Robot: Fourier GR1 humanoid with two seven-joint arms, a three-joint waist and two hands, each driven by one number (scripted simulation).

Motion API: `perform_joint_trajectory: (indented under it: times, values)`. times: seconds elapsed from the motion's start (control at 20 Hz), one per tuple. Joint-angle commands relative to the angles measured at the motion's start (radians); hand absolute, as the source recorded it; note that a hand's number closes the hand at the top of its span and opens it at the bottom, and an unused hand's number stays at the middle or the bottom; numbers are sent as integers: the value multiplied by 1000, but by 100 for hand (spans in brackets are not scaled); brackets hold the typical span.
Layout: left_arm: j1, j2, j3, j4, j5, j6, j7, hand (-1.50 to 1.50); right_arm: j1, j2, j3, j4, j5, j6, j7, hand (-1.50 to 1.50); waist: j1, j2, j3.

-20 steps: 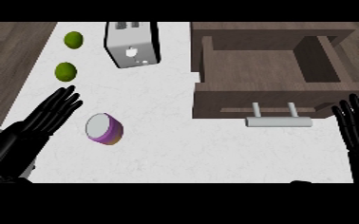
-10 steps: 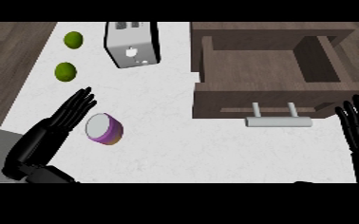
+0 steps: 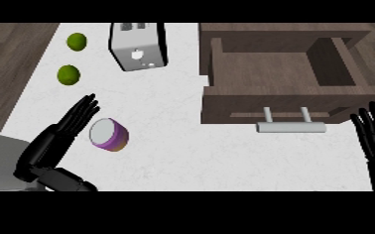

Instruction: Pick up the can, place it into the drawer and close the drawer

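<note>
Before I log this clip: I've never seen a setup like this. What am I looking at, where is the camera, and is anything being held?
There is one picture, taken from the robot's head and looking steeply down at a white counter. The black shapes at the lower corners are the robot's two hands, on grey forearms.

The left hand is at the lower left with its fingers straight, close beside a can that has a pale top and purple side. It is not curled round the can, and I cannot tell whether it touches it. The right hand rests open at the right edge, fingers up. Neither hand holds anything.

Also on the counter are a silver toaster and two green fruits. On the right a wooden drawer stands open, with a pale handle.
</note>
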Motion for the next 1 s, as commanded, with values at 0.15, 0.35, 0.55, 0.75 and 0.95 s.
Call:
perform_joint_trajectory:
  times: [0.15, 0.35, 0.55, 0.75, 0.95]
  values:
    - [-55, 24, 14, 221, -103, -5, -184, -150, 10, 18, -12, -10, 14, 9, -18, -150, 0, 0, 0]
    - [-161, 74, 56, 354, -96, -25, -194, -150, -47, 6, -10, 28, 24, 6, 2, -150, -2, 1, 0]
    - [-174, 68, 44, 458, -162, 0, -305, -150, -58, 60, 45, 44, 85, -30, -16, -150, -2, 2, 0]
    - [-137, 46, 17, 487, -205, 27, -366, -150, -19, 61, 39, -2, 79, -10, -11, -150, -1, 0, 0]
    - [-228, 102, 56, 669, -215, 7, -441, -150, 24, 37, -10, -100, 8, 20, 39, -150, -7, 1, 0]
